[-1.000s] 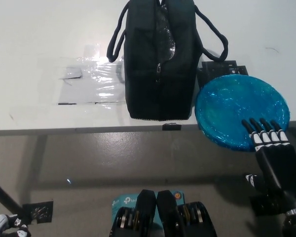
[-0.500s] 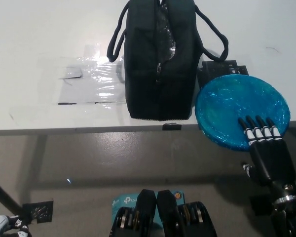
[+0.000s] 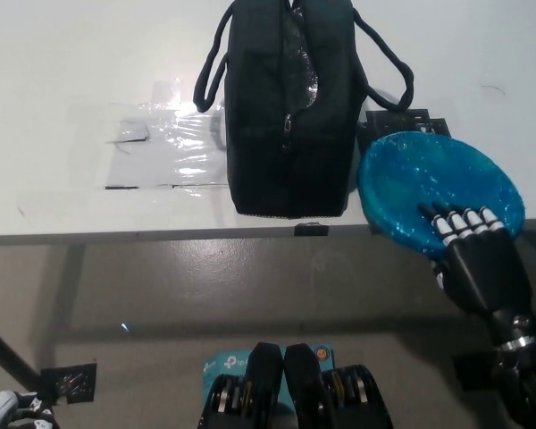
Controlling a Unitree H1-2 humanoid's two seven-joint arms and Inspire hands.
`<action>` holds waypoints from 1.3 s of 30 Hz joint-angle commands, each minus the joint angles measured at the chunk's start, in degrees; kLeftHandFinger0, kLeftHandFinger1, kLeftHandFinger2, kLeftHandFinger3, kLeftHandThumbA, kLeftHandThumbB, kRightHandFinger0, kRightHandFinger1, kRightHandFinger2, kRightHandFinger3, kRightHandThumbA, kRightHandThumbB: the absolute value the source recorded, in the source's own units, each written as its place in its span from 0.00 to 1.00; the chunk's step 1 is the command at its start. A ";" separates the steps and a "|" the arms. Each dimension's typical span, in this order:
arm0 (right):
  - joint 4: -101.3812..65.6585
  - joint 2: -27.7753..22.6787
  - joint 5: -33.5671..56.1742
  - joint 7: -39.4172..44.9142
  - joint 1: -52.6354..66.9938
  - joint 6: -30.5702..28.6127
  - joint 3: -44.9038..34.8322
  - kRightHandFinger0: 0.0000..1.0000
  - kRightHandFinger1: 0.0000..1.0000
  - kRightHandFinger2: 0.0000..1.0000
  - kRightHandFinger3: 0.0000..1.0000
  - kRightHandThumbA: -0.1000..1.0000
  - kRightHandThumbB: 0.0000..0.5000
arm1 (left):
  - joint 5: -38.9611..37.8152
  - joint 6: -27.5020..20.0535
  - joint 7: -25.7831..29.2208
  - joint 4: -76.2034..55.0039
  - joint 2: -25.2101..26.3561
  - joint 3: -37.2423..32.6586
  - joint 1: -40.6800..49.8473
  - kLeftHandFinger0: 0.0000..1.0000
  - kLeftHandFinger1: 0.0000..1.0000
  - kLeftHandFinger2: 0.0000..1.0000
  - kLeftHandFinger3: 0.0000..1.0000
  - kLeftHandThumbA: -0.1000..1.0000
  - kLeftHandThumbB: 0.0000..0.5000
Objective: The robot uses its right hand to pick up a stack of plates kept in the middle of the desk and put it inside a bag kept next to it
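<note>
Since a second earlier, the black right hand (image 3: 476, 259) had slid up and to the left along the near edge of the blue plates (image 3: 439, 192), and the plates themselves had shifted a little away from the bag (image 3: 290, 107), their near rim lifted so that the stack looked slightly tilted. The hand's fingers (image 3: 460, 223) lay side by side over the top of the near rim, curled onto the blue surface, with the palm below the edge of the desk (image 3: 71, 71). They pressed on the plates from above; whether anything gripped from beneath was hidden, but the hand appeared clamped on the rim.

The plates sat at the right of the white desk, overhanging its front edge, just beside the right side of the black bag and nearly touching it. Behind them a small black square marker (image 3: 402, 121) peeked out, partly covered by the stack and by one bag handle (image 3: 393, 76). The bag stood upright in the middle of the desk with its zip open at the top. A sheet of clear plastic (image 3: 170, 147) lay flat to the bag's left.

The white left hand (image 3: 4, 411) rested at the lower left corner, mostly out of the picture; its fingers could not be made out.
</note>
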 commanded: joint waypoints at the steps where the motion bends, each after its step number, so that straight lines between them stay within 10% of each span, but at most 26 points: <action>1: -2.60 -3.56 3.68 -16.15 -5.29 -15.59 0.58 0.00 0.00 0.11 0.14 0.00 0.68 | -1.55 0.82 2.96 -2.60 1.45 0.18 0.29 0.77 0.86 0.95 0.89 0.12 0.02; 7: -6.06 -3.25 8.08 -11.01 -3.54 -17.80 -0.74 0.00 0.00 0.12 0.29 0.00 0.79 | -1.88 0.82 3.14 -2.45 1.59 0.00 0.21 0.75 0.84 0.94 0.89 0.14 0.00; 10: -7.83 -1.60 14.00 -6.55 -2.08 -17.23 -3.32 0.00 0.00 0.10 0.19 0.00 0.67 | -1.76 0.82 2.25 -2.73 1.69 0.03 0.21 0.79 0.87 0.96 0.92 0.16 0.00; 15: -13.07 4.46 36.28 4.18 0.86 -11.27 -10.63 0.00 0.00 0.03 0.07 0.00 0.62 | -1.72 0.82 2.47 -2.55 1.76 -0.03 0.21 0.84 0.89 0.97 0.93 0.16 0.00; 21: -18.88 11.70 68.82 9.90 0.22 -4.28 -20.18 0.00 0.00 0.00 0.04 0.00 0.29 | -2.00 0.82 2.35 -2.76 1.31 0.48 0.95 0.85 0.89 0.98 0.93 0.18 0.01; 23: -21.93 14.27 74.29 9.40 -0.82 2.23 -24.48 0.00 0.00 0.00 0.01 0.00 0.38 | -2.23 0.82 2.49 -2.94 1.50 0.27 1.39 0.83 0.88 0.97 0.93 0.18 0.00; 26: -25.39 15.32 76.89 7.65 -2.53 6.72 -28.20 0.00 0.00 0.03 0.02 0.00 0.21 | -2.13 0.82 2.75 -2.64 1.63 0.11 1.41 0.85 0.89 0.98 0.94 0.17 0.01; 39: -35.22 17.01 79.87 4.63 -13.69 9.93 -31.05 0.00 0.00 0.14 0.02 0.00 0.27 | -2.00 0.82 2.80 -2.42 1.59 0.03 1.58 0.84 0.86 0.95 0.93 0.15 0.00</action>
